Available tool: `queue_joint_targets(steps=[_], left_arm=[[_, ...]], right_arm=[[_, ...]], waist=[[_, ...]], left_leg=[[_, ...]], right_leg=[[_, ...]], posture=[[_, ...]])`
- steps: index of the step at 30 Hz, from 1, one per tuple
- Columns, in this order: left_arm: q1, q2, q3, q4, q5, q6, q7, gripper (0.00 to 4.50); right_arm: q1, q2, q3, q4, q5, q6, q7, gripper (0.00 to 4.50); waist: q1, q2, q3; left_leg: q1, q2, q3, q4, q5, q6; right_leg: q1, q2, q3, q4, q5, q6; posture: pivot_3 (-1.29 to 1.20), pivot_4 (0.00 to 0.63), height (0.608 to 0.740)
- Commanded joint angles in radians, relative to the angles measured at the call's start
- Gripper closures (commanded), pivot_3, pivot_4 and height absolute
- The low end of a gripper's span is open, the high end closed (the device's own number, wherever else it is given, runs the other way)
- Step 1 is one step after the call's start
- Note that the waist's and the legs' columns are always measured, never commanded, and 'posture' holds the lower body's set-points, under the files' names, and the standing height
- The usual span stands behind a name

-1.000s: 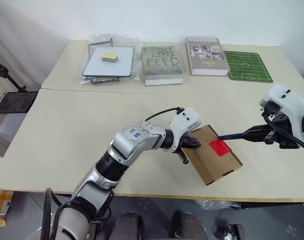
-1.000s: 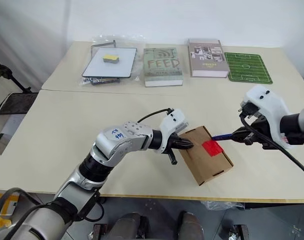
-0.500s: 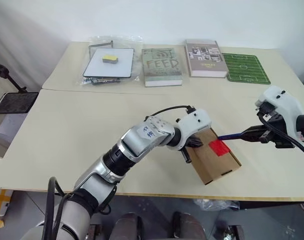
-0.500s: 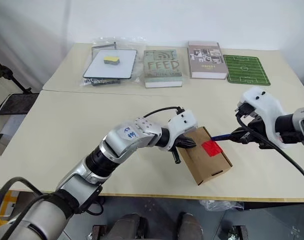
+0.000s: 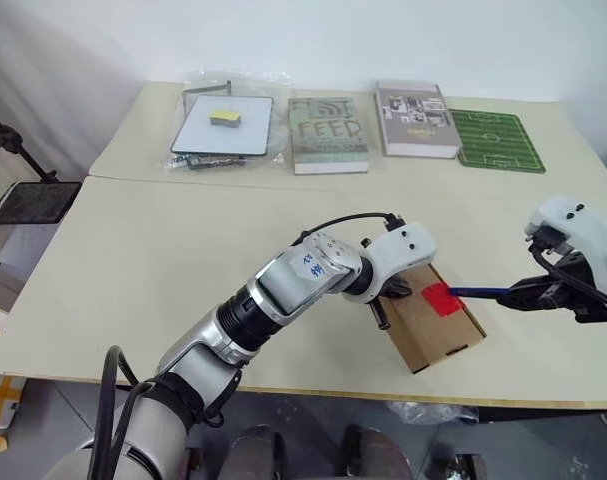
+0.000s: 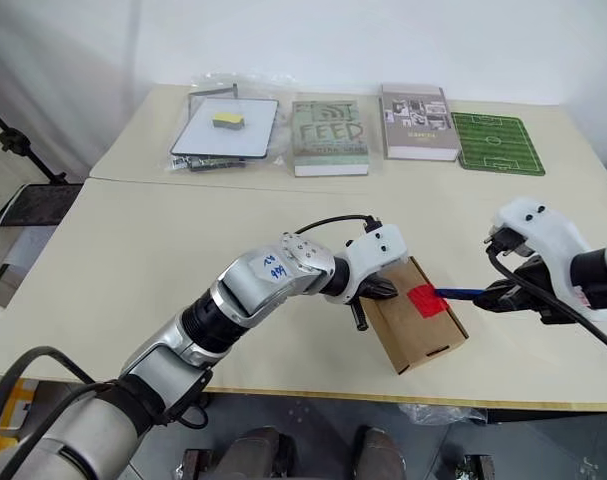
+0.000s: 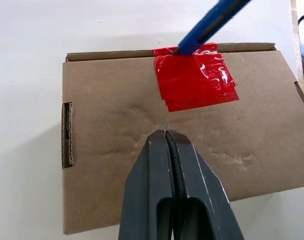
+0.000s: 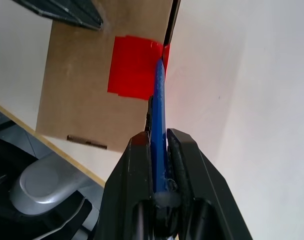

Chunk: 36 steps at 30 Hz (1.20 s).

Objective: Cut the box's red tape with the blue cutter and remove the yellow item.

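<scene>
Cardboard box (image 7: 116,150) lies flat on the tabletop (image 5: 153,270) under the left fingers (image 7: 164,150), which are pressed together on its top. Right fingers (image 8: 184,150) clamp the blue cutter (image 8: 159,115), tip at the red tape (image 7: 194,80) on the box's edge.

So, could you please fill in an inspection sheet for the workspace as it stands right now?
Surface: pale table, two tops butted together.
Job's things: box lies flat near the front edge; red tape folded over its edge; blue cutter with its tip at the tape edge. Yellow item: eraser block on the whiteboard.
Clutter: whiteboard with an eraser block in a plastic bag, two books, green pitch mat, all along the far edge.
Grippers: left tool shut, pressing on the box top; right tool shut on the blue cutter.
Cables: black cable looping over the left wrist.
Surroundings: white wall; dark stand at left.
</scene>
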Motion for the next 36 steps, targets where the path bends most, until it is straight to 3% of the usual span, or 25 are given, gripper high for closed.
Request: queue_joint_targets(steps=[1, 9, 19, 31, 36], left_arm=[[0.055, 0.020, -0.054, 0.109, 0.062, 0.080, 0.038, 4.45], [0.060, 0.014, -0.046, 0.119, 0.066, 0.079, 0.046, 4.45], [0.058, 0.009, -0.037, 0.141, 0.071, 0.067, 0.051, 4.45], [0.058, 0.021, -0.058, 0.142, 0.072, 0.038, 0.024, 4.45], [0.052, 0.018, -0.066, 0.142, 0.069, 0.027, 0.012, 4.45]], right_arm=[[0.031, -0.007, -0.011, -0.016, 0.106, 0.022, -0.022, 4.34], [0.146, -0.109, -0.095, -0.048, 0.172, 0.022, -0.001, 4.34], [0.278, -0.145, -0.219, -0.073, 0.114, 0.022, 0.070, 4.34], [0.177, -0.093, -0.462, -0.001, -0.025, -0.054, 0.224, 4.34], [0.259, 0.007, -0.534, -0.006, -0.221, -0.175, 0.223, 4.34]], waist=[[0.000, -0.001, -0.001], [0.001, -0.001, -0.002], [0.000, -0.002, -0.002], [-0.001, -0.001, -0.002], [-0.001, -0.001, -0.002]], left_leg=[[0.000, 0.000, 0.000, 0.000, 0.000, 0.000], [0.000, 0.000, -0.001, 0.000, 0.000, 0.000], [0.000, 0.001, -0.002, 0.000, -0.001, 0.000], [-0.001, 0.001, -0.002, 0.000, -0.001, -0.001], [-0.002, 0.001, -0.001, 0.000, -0.002, -0.001]], right_leg=[[0.000, 0.000, 0.000, 0.000, 0.000, 0.000], [0.000, -0.001, 0.000, -0.001, 0.000, 0.000], [0.001, -0.007, 0.000, -0.002, 0.000, 0.000], [0.000, -0.007, -0.001, -0.003, 0.001, 0.000], [0.001, -0.007, -0.001, -0.007, 0.003, 0.001]], posture=[[0.00, 0.150, 0.740], [0.00, 0.150, 0.740], [0.00, 0.150, 0.740], [0.00, 0.150, 0.740], [0.00, 0.150, 0.740]])
